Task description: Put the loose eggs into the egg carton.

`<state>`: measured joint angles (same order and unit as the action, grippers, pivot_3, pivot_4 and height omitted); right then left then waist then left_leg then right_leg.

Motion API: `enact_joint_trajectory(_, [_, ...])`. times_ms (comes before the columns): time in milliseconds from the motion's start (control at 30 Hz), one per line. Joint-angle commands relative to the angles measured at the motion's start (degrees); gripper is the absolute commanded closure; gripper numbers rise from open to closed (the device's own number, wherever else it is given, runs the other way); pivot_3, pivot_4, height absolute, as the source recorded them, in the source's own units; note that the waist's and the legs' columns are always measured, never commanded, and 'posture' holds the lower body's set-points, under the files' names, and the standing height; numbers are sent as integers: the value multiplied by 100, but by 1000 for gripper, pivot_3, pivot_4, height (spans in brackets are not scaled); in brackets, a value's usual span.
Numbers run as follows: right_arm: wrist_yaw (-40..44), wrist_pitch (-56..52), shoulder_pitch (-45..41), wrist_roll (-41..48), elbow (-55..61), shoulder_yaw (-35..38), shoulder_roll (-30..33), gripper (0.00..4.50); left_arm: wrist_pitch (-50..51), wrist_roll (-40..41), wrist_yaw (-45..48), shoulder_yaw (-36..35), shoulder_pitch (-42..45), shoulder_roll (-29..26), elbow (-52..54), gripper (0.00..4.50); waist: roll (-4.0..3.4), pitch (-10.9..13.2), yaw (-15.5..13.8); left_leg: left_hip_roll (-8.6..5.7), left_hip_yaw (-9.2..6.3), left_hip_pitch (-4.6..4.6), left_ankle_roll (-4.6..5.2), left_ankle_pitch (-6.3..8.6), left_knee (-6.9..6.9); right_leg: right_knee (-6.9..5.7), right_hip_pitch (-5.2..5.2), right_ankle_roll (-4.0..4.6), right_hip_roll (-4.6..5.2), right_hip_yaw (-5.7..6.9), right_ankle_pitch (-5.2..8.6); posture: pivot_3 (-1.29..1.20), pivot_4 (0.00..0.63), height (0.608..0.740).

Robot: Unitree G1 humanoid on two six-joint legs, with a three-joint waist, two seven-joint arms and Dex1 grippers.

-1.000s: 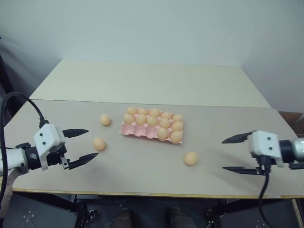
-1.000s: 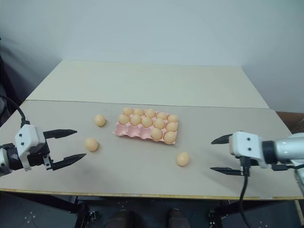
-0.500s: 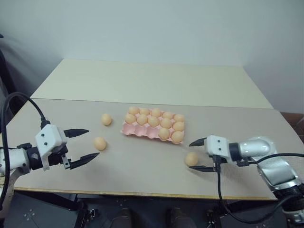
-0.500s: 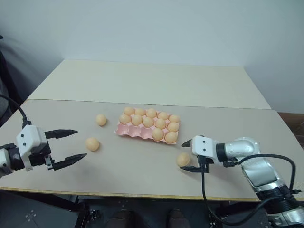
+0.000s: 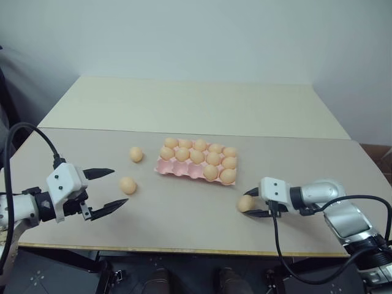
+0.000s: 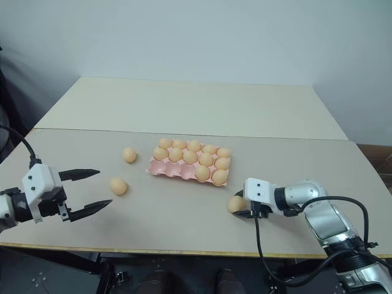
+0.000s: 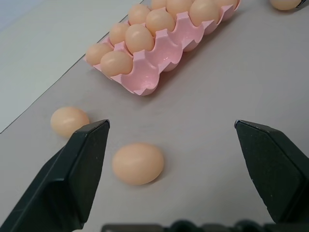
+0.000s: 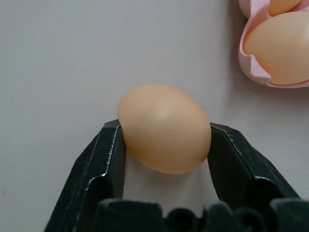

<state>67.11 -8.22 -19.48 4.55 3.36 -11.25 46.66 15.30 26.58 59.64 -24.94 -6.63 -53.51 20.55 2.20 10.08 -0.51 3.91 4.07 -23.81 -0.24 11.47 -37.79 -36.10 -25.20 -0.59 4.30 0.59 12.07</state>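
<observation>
The left gripper (image 5: 109, 187) hovered over the near left part of the table (image 5: 184, 110), its fingers spread wide and holding nothing. Just ahead of it lay two loose eggs, one (image 5: 127, 184) near the fingertips and the other (image 5: 136, 154) farther back, beside the left end of the carton; both rested on the bare tabletop, apart from each other and from the gripper. The egg carton (image 5: 197, 161) sat at mid-table, a pink tray with eggs in most of its cups. To its right and nearer the table's front edge, the right gripper (image 5: 249, 203) lay low at the tabletop with its fingers closed against both sides of a third loose egg (image 8: 164, 128), just off the carton's near right corner.
</observation>
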Motion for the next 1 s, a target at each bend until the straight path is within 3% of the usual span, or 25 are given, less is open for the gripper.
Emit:
enact_joint_trajectory(33, [-33, 48, 26, -4, 223, 53, 43, 2175, -62, 8, -33, -134, 64, -36, 155, 0, 0, 0, -2, 0, 0, 0, 0, 0, 0, 0, 0, 0, 0, 0, 0, 0, 150, 740])
enact_joint_trajectory(233, [-17, 25, -11, 165, 472, 353, 177, 2175, -84, -13, -44, -113, 46, -21, 145, 0, 0, 0, -5, 0, 0, 0, 0, 0, 0, 0, 0, 0, 1, 0, 0, 0, 150, 740])
enact_joint_trajectory(400, [-198, -152, -581, 462, 782, 580, 8, 2175, -105, -15, -49, -115, 44, -9, 129, 0, 0, 0, 42, 2, 0, 1, 0, 0, 0, -3, -2, 0, -1, -1, 0, 0, 150, 740])
enact_joint_trajectory(800, [-1172, 68, -1997, -385, -239, -502, -1743, 2175, -54, -12, -127, -118, 54, 13, 265, 0, 0, 0, 118, 4, -1, -4, 0, 0, 0, -5, -4, -30, -5, 1, -23, 0, 150, 740])
enact_joint_trajectory(1000, [-1799, 547, -2304, -1014, -1086, -770, -2226, 2175, 42, 81, -220, -261, -173, 87, 549, 0, 1, 0, 124, 2, -1, -5, 0, 0, 0, -5, -3, -31, -1, 2, -26, 0, 150, 740])
